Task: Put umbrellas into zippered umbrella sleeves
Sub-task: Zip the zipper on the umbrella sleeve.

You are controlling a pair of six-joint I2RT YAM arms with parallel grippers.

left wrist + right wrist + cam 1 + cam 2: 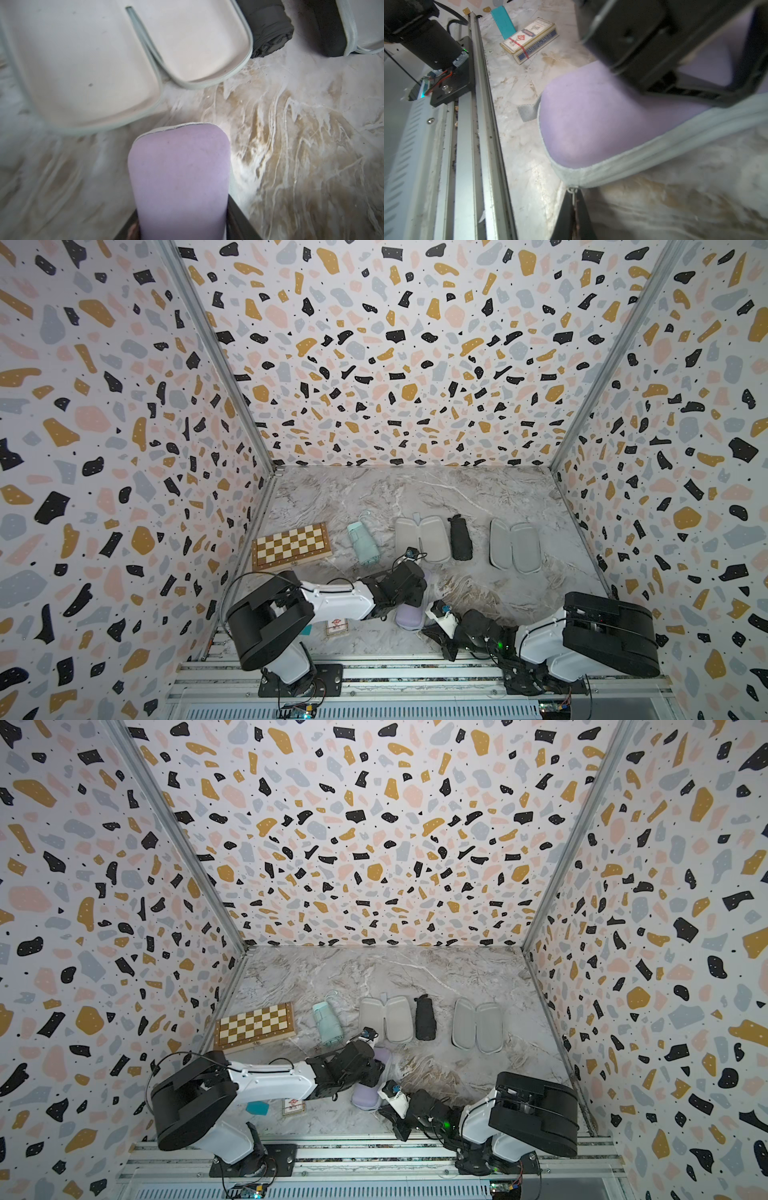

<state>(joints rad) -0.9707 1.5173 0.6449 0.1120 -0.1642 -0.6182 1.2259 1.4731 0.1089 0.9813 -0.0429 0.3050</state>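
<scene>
A shut lilac sleeve (pixel 409 617) (pixel 365 1096) lies near the table's front. In the left wrist view my left gripper (pixel 180 228) is shut on it, one finger against each long side of the lilac sleeve (pixel 178 176). My right gripper (pixel 574 207) is shut on the zip pull (pixel 573 194) at the end of the lilac sleeve (pixel 591 120). Further back lie a mint green umbrella (pixel 363 542), an open mint-edged sleeve (pixel 422 539) (pixel 83 62), a black umbrella (pixel 460 538) (pixel 268 27) and an open black-backed sleeve (pixel 515 545).
A checkered chessboard box (pixel 291 546) sits at the left. A card box (pixel 529 39) and a teal piece (pixel 503 21) lie beside the left arm's base. The metal rail (pixel 483 124) runs along the front edge. Patterned walls close in three sides.
</scene>
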